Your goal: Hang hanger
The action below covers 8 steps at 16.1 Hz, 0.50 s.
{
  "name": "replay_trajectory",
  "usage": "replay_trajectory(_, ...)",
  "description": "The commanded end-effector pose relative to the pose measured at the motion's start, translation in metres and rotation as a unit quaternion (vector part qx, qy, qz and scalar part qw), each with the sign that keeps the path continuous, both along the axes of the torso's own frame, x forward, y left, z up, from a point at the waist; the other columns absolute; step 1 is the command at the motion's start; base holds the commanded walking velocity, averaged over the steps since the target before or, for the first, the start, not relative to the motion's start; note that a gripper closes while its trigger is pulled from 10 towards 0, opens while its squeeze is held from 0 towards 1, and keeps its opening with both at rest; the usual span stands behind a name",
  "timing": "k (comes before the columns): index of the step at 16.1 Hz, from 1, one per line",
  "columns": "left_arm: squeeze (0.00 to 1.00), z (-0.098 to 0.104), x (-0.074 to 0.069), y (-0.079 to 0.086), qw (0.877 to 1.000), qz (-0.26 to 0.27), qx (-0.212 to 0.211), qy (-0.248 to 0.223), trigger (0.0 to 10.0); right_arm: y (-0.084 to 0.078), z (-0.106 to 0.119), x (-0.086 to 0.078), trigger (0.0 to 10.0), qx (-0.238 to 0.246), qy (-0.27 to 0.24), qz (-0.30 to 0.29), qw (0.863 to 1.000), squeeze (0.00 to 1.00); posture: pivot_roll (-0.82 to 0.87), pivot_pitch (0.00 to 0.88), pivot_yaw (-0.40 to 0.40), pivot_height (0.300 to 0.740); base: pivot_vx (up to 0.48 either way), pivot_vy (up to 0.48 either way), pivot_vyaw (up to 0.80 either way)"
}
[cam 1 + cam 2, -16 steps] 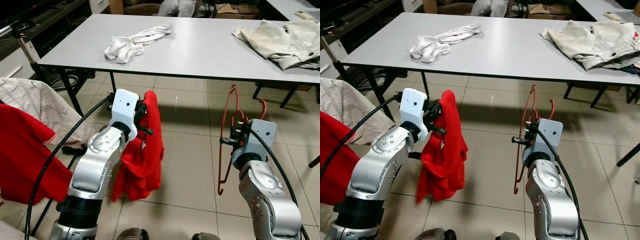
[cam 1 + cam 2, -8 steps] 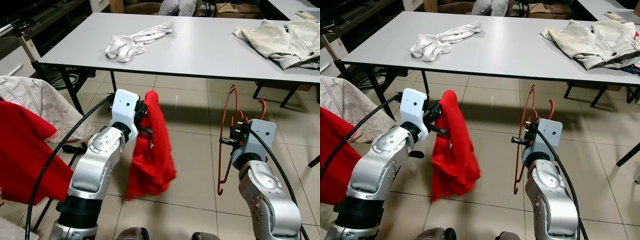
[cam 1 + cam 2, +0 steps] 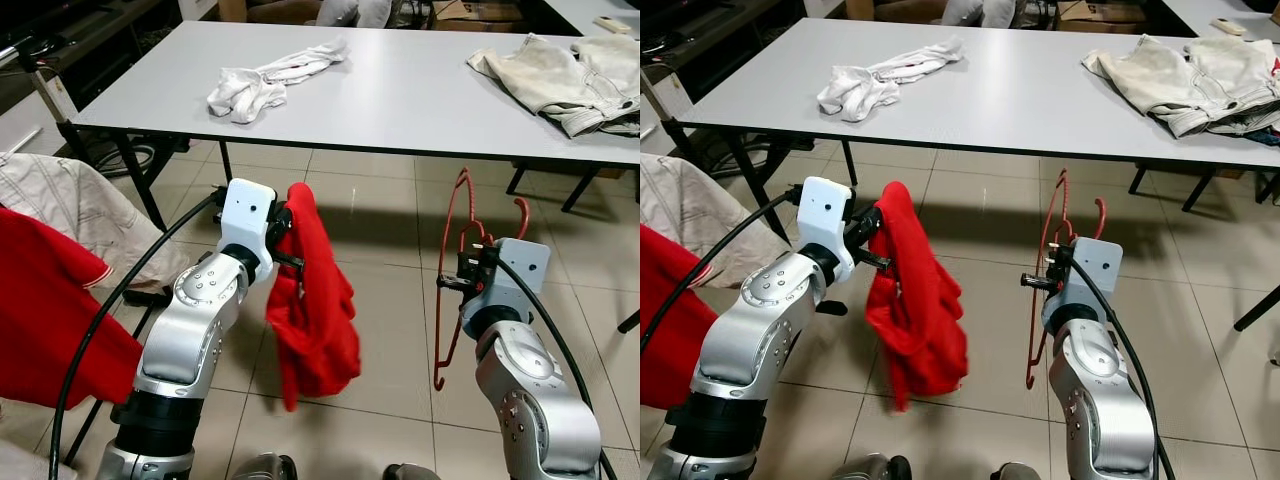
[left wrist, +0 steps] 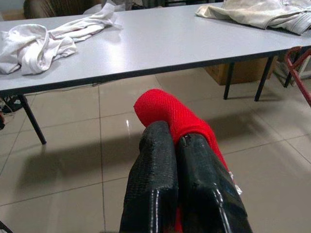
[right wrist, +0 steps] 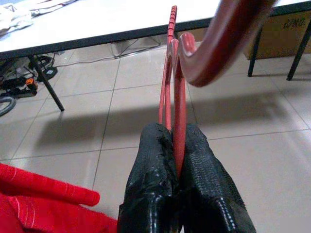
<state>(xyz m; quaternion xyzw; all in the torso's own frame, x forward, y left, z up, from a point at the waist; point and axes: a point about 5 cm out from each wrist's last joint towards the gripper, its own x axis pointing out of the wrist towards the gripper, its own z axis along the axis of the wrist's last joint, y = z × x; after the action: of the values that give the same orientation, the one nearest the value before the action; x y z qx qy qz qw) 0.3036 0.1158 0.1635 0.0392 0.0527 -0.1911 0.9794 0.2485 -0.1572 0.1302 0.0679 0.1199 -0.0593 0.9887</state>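
At the far left a red garment [image 3: 45, 310] and a beige cloth [image 3: 85, 205] hang off some support at the frame edge; what carries them cannot be made out. The left gripper [image 3: 287, 232] is raised ahead of the robot, its fingers [image 4: 158, 165] pressed together on a fold of a red shirt [image 3: 315, 300]. The cloth bunches up just over the fingertips and the rest hangs down below them, clear of the tiled floor [image 3: 385, 260].

Beyond both sets of fingers runs a long grey counter [image 3: 400, 95]. A crumpled white garment [image 3: 262, 85] lies on it past the left fingers, and a pale beige garment [image 3: 565, 75] lies at the end past the right fingers.

The right gripper [image 3: 462, 275] is held up at about the same height, well apart from the left one. Its fingers [image 5: 204, 165] are clamped narrowly on the thin bars of a red hanger [image 3: 460, 250], which stands roughly upright: the hook curves back above the fingertips towards the robot, well away from the counter's front edge, and the frame runs down below them, ending above the floor.
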Motion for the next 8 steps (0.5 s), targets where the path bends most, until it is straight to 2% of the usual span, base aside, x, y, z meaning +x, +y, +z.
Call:
replay_trajectory(1,0.00,0.0114,0.0004,0.0021,1.000,0.003,-0.006,-0.021,10.0,0.0015,0.0023,0.0005,10.0,0.001,-0.002,0.004,1.000,0.00,0.00,0.048,0.050,0.740,0.000,0.000,0.00)
replay_trajectory(8,0.00,0.0113,0.0000,0.0012,1.000,-0.001,-0.005,-0.018,10.0,0.0027,0.0028,-0.0008,10.0,0.003,-0.005,0.008,1.000,0.00,0.00,0.054,0.054,0.740,0.000,0.000,0.00)
